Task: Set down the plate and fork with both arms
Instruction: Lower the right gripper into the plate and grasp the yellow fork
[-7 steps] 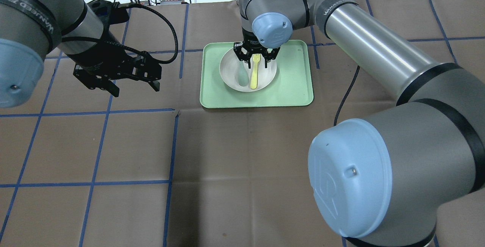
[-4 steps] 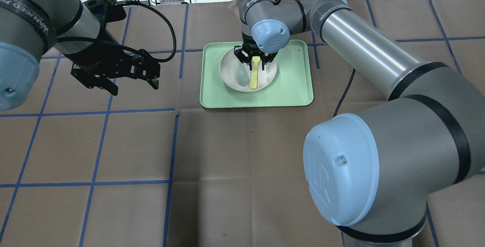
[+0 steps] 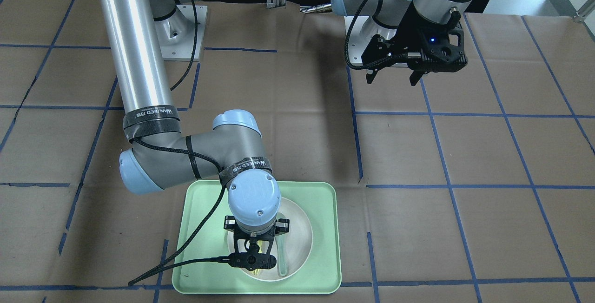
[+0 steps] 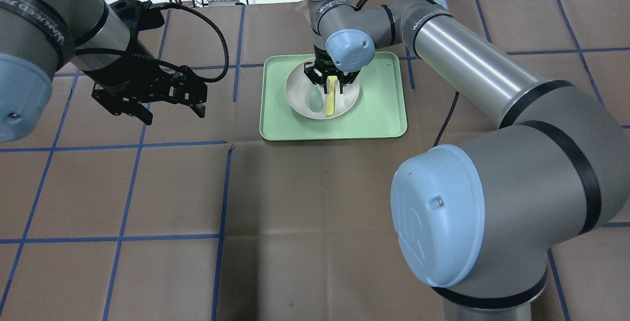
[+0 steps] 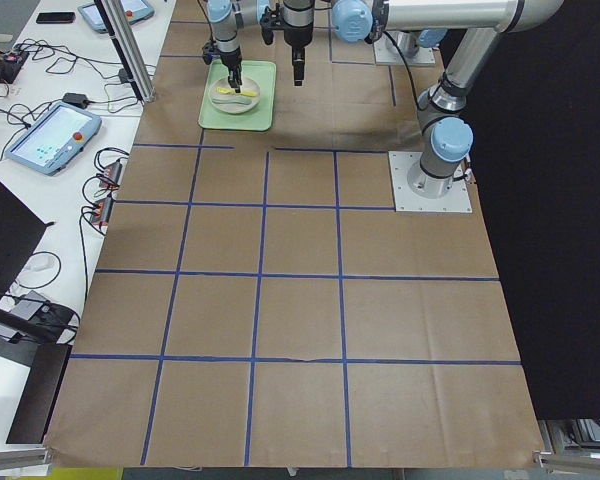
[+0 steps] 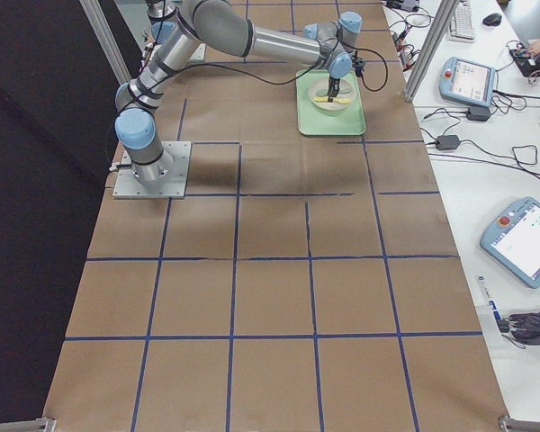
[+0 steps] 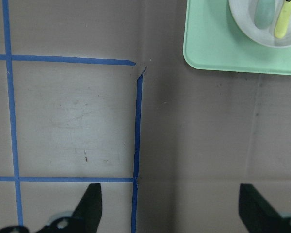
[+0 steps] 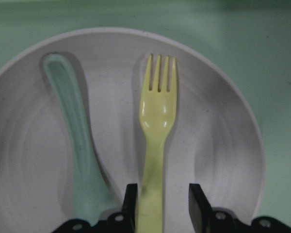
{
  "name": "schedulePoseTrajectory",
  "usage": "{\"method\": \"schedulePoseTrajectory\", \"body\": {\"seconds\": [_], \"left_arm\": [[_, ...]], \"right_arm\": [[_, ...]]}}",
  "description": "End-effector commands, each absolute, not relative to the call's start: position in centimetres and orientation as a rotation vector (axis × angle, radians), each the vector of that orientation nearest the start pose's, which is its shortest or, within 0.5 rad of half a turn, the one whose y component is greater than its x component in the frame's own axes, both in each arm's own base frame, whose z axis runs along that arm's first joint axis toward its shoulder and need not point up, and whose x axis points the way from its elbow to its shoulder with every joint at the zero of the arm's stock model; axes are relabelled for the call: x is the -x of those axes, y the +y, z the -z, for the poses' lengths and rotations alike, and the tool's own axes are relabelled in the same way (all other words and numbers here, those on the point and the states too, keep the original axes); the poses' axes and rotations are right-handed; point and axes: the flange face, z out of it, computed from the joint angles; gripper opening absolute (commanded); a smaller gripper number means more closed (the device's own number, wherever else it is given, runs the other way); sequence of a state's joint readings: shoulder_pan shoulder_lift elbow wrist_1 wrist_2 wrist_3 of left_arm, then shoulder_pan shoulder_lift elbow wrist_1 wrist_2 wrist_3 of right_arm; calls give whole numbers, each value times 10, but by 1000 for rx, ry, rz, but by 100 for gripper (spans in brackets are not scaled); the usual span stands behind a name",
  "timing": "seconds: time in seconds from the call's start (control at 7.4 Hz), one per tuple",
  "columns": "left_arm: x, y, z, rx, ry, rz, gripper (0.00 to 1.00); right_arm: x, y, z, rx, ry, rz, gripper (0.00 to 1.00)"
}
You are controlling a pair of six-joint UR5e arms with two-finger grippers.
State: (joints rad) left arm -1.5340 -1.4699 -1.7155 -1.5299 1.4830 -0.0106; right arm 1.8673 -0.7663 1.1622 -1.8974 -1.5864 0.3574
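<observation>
Fork (image 8: 157, 121) lies in the plate (image 8: 218, 160) beside the spoon (image 8: 77, 136); my right pincer (image 8: 160, 204) straddles its handle, narrow but not clamped, to lift it alone. My left pincer (image 7: 169, 208) hangs wide over the counter (image 7: 77, 121), free for the plate.

The round, off-white, matte plate (image 4: 298, 95) sits flat on a pale green tray (image 4: 379, 114) at the far middle of the worktop (image 4: 315, 212). The slim, pale yellow fork (image 4: 329, 103) lies flat in the plate, right of its centre, running near to far. The right arm's gripper (image 4: 330, 81) is down over the fork's far end, a finger on each side of the handle, with a gap showing on one side. The left arm's gripper (image 4: 174, 115) hangs spread wide above the worktop, well left of the tray.
</observation>
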Motion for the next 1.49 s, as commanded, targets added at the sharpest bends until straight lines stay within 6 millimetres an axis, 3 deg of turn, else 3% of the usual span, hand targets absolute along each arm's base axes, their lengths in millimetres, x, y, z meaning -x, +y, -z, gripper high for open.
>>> {"method": "schedulePoseTrajectory", "body": {"seconds": [0.0,0.41,0.81,0.95,1.35], "left_arm": [[117,-457,-462,82,3137,-21,100],[117,-457,-461,104,3141,-22,100],[118,-456,-464,92,3140,-12,100],[118,-455,-467,84,3142,-2,100],[117,-459,-462,84,3140,-7,100]], "right_arm": [[-348,-690,-190,-97,3179,-115,47],[-349,-689,-189,-92,3177,-115,42],[-349,-690,-190,-94,3177,-115,9],[-349,-690,-190,-94,3177,-115,4],[-349,-692,-203,-94,3182,-80,1]]}}
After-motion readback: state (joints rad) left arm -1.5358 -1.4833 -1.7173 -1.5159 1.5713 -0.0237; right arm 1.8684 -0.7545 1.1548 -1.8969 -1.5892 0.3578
